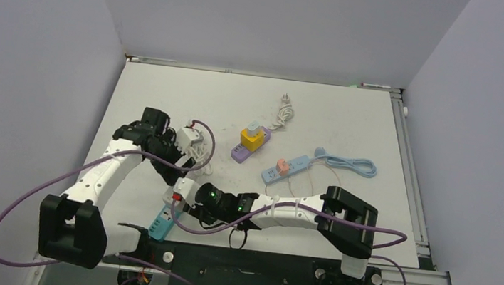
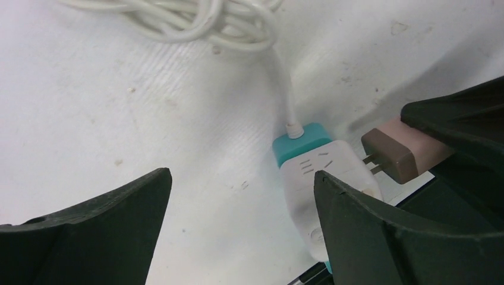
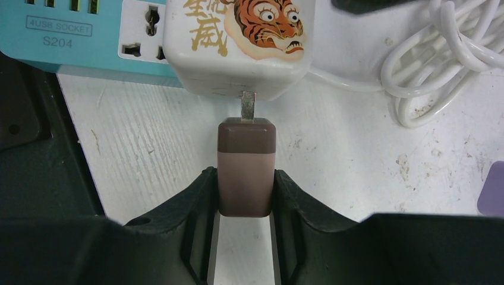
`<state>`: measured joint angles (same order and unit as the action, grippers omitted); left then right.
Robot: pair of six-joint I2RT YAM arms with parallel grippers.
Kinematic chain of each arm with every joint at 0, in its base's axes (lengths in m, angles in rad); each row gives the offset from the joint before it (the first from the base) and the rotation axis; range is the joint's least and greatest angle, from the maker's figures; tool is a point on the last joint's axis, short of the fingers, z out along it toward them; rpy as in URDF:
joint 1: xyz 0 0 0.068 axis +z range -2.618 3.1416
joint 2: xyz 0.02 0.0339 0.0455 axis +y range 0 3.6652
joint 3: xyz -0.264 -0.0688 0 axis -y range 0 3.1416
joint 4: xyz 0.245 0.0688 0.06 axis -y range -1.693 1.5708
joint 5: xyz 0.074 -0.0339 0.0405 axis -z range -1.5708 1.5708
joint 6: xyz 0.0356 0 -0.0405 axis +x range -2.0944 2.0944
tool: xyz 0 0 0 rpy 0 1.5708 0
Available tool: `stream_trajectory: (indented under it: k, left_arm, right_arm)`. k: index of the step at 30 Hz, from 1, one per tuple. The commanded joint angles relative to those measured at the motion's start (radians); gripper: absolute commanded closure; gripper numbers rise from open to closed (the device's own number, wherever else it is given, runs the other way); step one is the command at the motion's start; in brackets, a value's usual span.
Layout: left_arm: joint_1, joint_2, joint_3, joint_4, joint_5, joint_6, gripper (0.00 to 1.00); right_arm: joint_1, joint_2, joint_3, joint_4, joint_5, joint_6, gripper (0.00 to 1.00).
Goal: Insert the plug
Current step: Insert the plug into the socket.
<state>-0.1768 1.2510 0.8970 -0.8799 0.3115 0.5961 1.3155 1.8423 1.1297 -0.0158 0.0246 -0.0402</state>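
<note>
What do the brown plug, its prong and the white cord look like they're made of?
The brown plug looks like moulded plastic, matte, with smooth rounded edges. Its prong seems to be metal, judging by the flat, grey, slightly shiny blade. The white cord is probably rubbery plastic sheathing, smooth and bending in soft loops.

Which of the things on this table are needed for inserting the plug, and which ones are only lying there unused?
For the job:
- brown plug, held in the right gripper
- white and teal power strip
- left gripper, open and empty

Lying about:
- purple strip with yellow adapter
- blue strip with pink plug
- loose white cable
</note>
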Motion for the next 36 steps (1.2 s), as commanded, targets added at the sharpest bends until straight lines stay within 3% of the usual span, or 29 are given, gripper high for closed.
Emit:
stream_trajectory:
  k: [1,5,13,20,36]
  left_arm:
    - [0.06,-0.048,0.119,-0.06,-0.052,0.013,0.07]
    - [0.129,-0.07,0.161,-0.087,-0.128,0.055,0.04]
    - [0.156,-0.071,-0.061,-0.104,-0.124,0.122,0.27]
    - [0.122,-0.055,-0.074,-0.115,-0.071,0.092,0.39]
    - [0.03,-0.029,-0.185,0.036,-0.091,0.039,0.45]
  right_arm:
    - [0.0,-0.026,0.027,0.065,0.075,0.018,0.95]
    - [0.002,-0.033,0.026,0.055,0.068,0.002,0.95]
    - [0.002,-0.037,0.02,0.058,0.068,-0.009,0.95]
    - [0.001,-0.026,0.027,0.062,0.056,-0.014,0.95]
    - [0.002,0.014,0.073,0.084,0.037,-0.02,0.95]
